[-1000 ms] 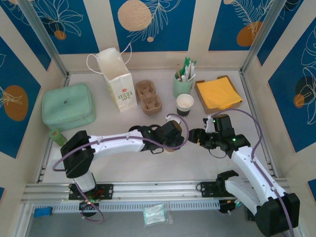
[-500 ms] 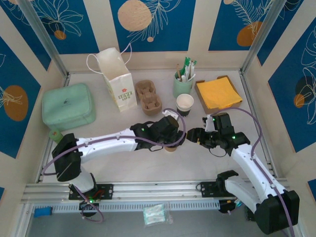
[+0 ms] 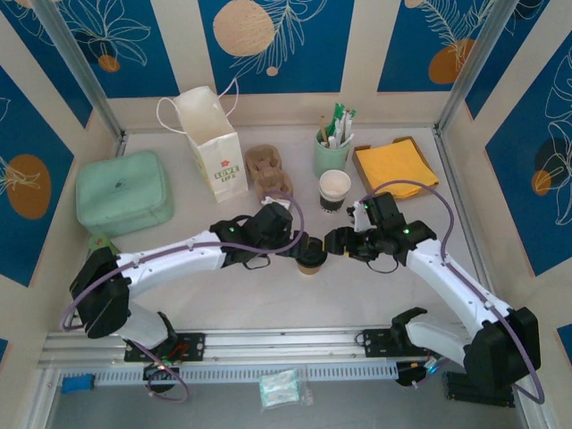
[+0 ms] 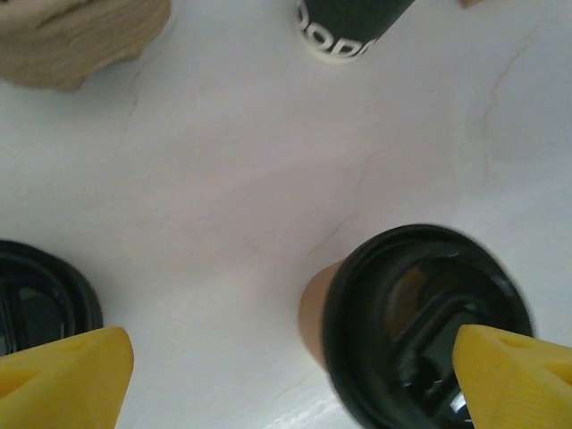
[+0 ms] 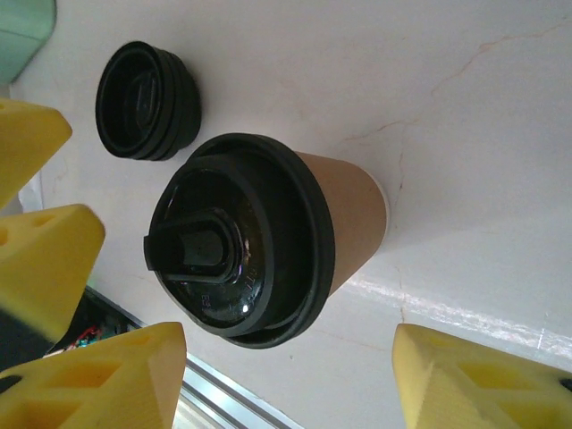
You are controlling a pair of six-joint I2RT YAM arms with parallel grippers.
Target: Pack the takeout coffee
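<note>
The takeout coffee (image 3: 335, 189), a white paper cup with a black lower band, stands lidless at mid-table; its black base (image 4: 344, 27) shows at the top of the left wrist view. Nearer me stands a brown cup with a black lid (image 3: 311, 259) (image 5: 259, 241) (image 4: 420, 331). My left gripper (image 3: 290, 244) (image 4: 290, 375) is open just left of that cup, its right fingertip (image 4: 518, 375) over the lid's edge. On the cup's right, my right gripper (image 3: 338, 243) (image 5: 295, 380) is open, its fingers wide apart and holding nothing.
A stack of loose black lids (image 5: 147, 98) (image 4: 36, 304) lies beside the brown cup. Behind stand a white paper bag (image 3: 214, 143), a cardboard cup carrier (image 3: 268, 172), a mint-green cup of stirrers (image 3: 331, 152) and a tray of yellow napkins (image 3: 393, 170). A green box (image 3: 123, 192) sits left.
My left gripper has drawn back leftward off the brown cup and opened wider, leaving the lidded cup standing free. My right gripper has moved left, closer to the cup.
</note>
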